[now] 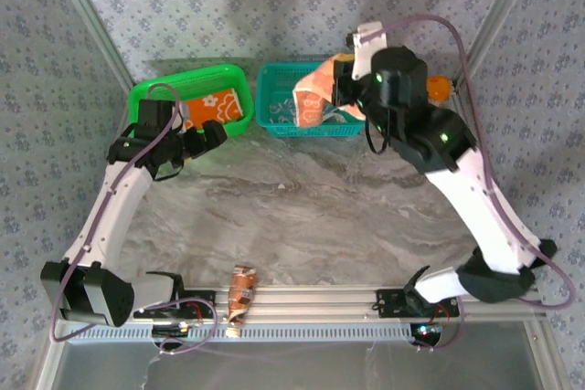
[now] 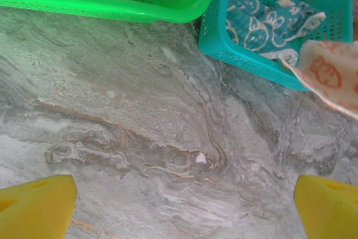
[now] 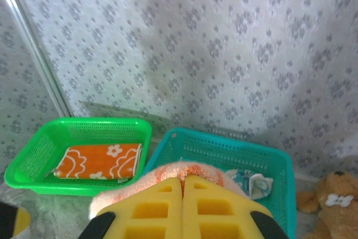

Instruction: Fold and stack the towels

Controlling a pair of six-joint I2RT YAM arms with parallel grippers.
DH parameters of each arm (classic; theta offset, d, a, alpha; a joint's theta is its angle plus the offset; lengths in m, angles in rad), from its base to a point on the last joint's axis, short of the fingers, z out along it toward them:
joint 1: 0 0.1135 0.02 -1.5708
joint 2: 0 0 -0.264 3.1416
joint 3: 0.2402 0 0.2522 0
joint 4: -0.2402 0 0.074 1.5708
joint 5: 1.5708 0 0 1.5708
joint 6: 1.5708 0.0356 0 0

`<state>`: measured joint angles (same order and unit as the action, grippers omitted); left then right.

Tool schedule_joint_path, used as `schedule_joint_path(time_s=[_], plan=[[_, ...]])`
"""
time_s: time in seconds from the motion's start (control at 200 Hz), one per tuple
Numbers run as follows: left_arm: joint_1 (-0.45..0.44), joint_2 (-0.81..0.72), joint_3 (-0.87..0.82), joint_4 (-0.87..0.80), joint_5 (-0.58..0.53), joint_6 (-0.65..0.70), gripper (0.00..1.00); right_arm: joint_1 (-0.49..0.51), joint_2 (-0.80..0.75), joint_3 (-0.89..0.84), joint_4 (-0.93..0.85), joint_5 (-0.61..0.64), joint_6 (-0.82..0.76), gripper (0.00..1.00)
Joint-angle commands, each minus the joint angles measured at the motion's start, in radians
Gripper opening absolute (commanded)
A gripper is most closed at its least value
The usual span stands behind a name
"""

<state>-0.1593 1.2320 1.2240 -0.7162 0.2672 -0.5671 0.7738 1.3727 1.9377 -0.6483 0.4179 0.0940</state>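
1. Green basket (image 1: pixel 187 74), far left of the table (image 1: pixel 302 207). It holds the orange towel (image 1: pixel 218 107), which lies flat and looks folded, white print uppermost. Judged finished and deposited.

2. Left gripper (image 1: pixel 208 139), just in front of the green basket and well above the bare marble top. Its jaws are spread wide, with the yellow fingers (image 2: pixel 34 206) at opposite corners of the left wrist view and nothing between them.

3. Teal basket (image 1: pixel 306 131), just beside the green one, on its right. The teal towel (image 2: pixel 254 26) lies inside, crumpled and unfolded, white faces showing.

4. Peach towel (image 1: pixel 313 96), raised above the teal basket and hanging loose, its lower edge draping over the basket's front.

5. Right gripper (image 3: pixel 182 194), over the teal basket. Its fingers are pressed together, with the peach cloth bunched beneath them, so it holds this towel.

6. Teddy bear (image 3: pixel 330 200), to the right of the teal basket. It is no part of the task.

Step in hand, as judged: the peach towel is being drawn out of the basket for folding.

Next move calls for:
- carrying the towel to the open table;
- laying it flat, with the free left gripper taking a corner;
- clearing the basket rim so the cloth does not snag.
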Motion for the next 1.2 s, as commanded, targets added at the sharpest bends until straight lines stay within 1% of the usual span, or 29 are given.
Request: schedule_joint_path(time_s=[0.0,0.14,0.22,0.25,0.385,0.475,0.585,0.675,0.72,0.775,0.904,0.969,1.029,1.199], plan=[[-0.009,-0.004,0.037,0.032,0.038,0.004,0.99,0.083,-0.094,-0.027,0.077,0.205,-0.103,0.0],[-0.026,0.019,0.061,0.032,0.038,0.003,0.99,0.163,-0.136,-0.01,0.123,0.293,-0.186,0.0],[-0.041,0.028,0.068,0.032,0.038,0.0,0.99,0.181,-0.152,-0.027,0.139,0.321,-0.21,0.0],[-0.048,0.029,0.068,0.062,0.035,0.0,0.99,0.183,-0.157,-0.042,0.136,0.32,-0.21,0.0],[-0.07,0.029,0.05,0.062,0.026,-0.003,0.99,0.183,-0.192,-0.19,0.129,0.317,-0.158,0.0],[-0.077,0.023,0.031,0.06,0.025,-0.005,0.99,0.181,-0.205,-0.32,0.129,0.289,-0.064,0.0],[-0.078,0.011,0.01,0.051,0.02,0.002,0.99,0.182,-0.191,-0.454,0.143,0.223,0.088,0.0],[-0.079,0.003,-0.001,0.044,0.013,0.009,0.99,0.182,-0.147,-0.529,0.177,0.154,0.187,0.0],[-0.079,-0.001,-0.008,0.044,0.012,0.014,0.99,0.179,-0.114,-0.554,0.192,0.106,0.215,0.0],[-0.079,-0.006,-0.016,0.018,0.009,0.019,0.99,0.179,-0.069,-0.56,0.192,0.082,0.236,0.0],[-0.079,-0.011,-0.044,0.007,0.004,0.029,0.99,0.116,0.047,-0.588,0.208,-0.109,0.363,0.0],[-0.078,-0.012,-0.06,0.006,0.006,0.032,0.99,0.092,0.108,-0.592,0.247,-0.143,0.37,0.0],[-0.079,-0.014,-0.076,0.008,0.005,0.032,0.99,0.085,0.172,-0.578,0.247,-0.187,0.37,0.0],[-0.078,-0.017,-0.109,0.004,0.006,0.035,0.99,0.069,0.364,-0.482,0.231,-0.285,0.348,0.0]])
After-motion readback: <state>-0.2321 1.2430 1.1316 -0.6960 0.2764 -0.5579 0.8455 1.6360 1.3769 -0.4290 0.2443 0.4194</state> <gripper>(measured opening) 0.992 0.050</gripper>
